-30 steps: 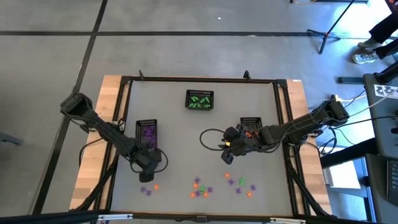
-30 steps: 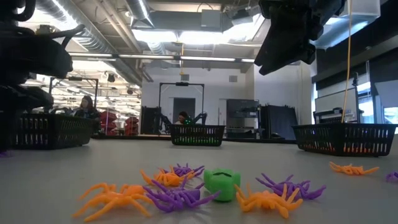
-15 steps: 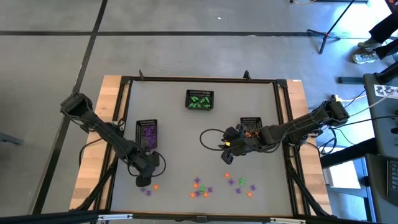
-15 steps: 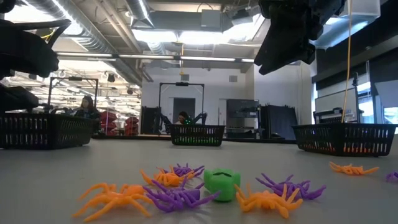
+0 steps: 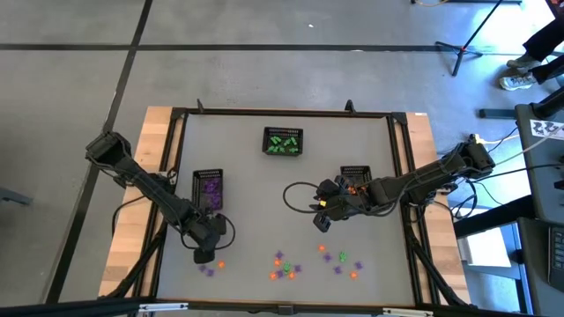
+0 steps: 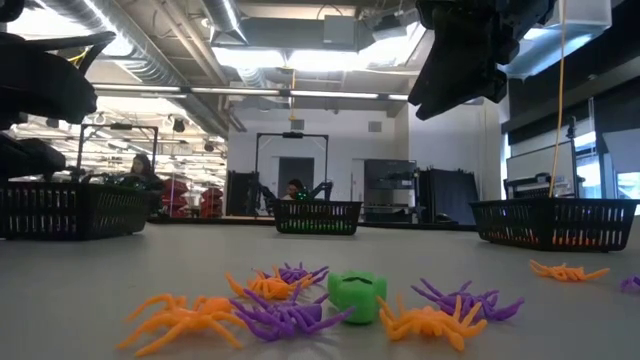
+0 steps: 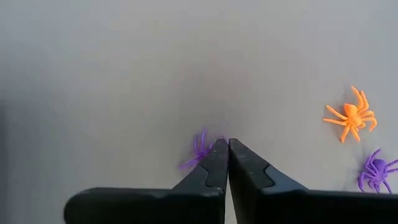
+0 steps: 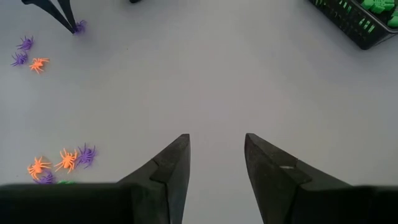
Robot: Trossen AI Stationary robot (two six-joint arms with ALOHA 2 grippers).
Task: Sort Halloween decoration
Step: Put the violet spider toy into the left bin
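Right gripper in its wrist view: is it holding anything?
No. The right gripper stands open with only bare table showing between its fingers.

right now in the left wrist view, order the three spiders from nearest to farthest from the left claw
1. Purple spider, pinched at the tips of the shut left claw.
2. Orange spider, off to one side.
3. Second purple spider, at the picture's edge; too close to the orange one to rank surely.
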